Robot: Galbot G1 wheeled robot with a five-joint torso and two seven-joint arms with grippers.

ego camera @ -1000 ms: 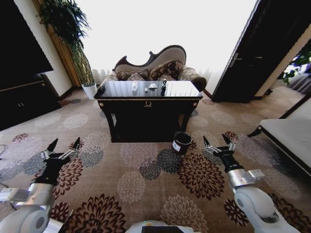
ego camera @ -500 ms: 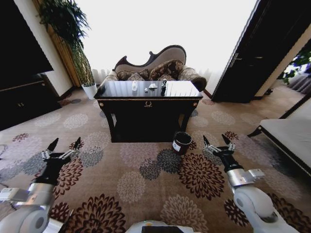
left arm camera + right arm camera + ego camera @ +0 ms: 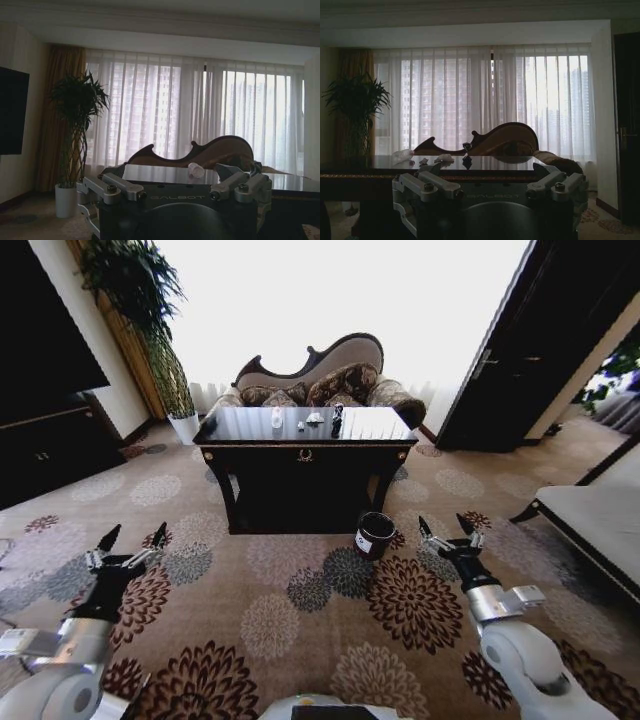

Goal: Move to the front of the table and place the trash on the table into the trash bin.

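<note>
The dark glossy table (image 3: 250, 435) stands ahead across the patterned carpet. On its top lie a white tissue wad (image 3: 277, 418), a second white wad (image 3: 315, 418) and a small black shiny lump (image 3: 337, 420). The black trash bin (image 3: 374, 534) sits on the carpet by the table's front right leg. My left gripper (image 3: 135, 535) is held open above table height at the left, far short of the table. My right gripper (image 3: 441, 527) is open too, just right of the bin. The left wrist view shows my left gripper (image 3: 180, 189) and one wad (image 3: 196, 170); the right wrist view shows my right gripper (image 3: 490, 189) and the wads (image 3: 402, 155).
A curved sofa (image 3: 320, 375) stands behind the table. A tall plant in a white pot (image 3: 184, 426) is at the back left, beside a dark cabinet (image 3: 50, 445). A low pale bench (image 3: 600, 515) lies at the right, with a dark door (image 3: 520, 350) behind it.
</note>
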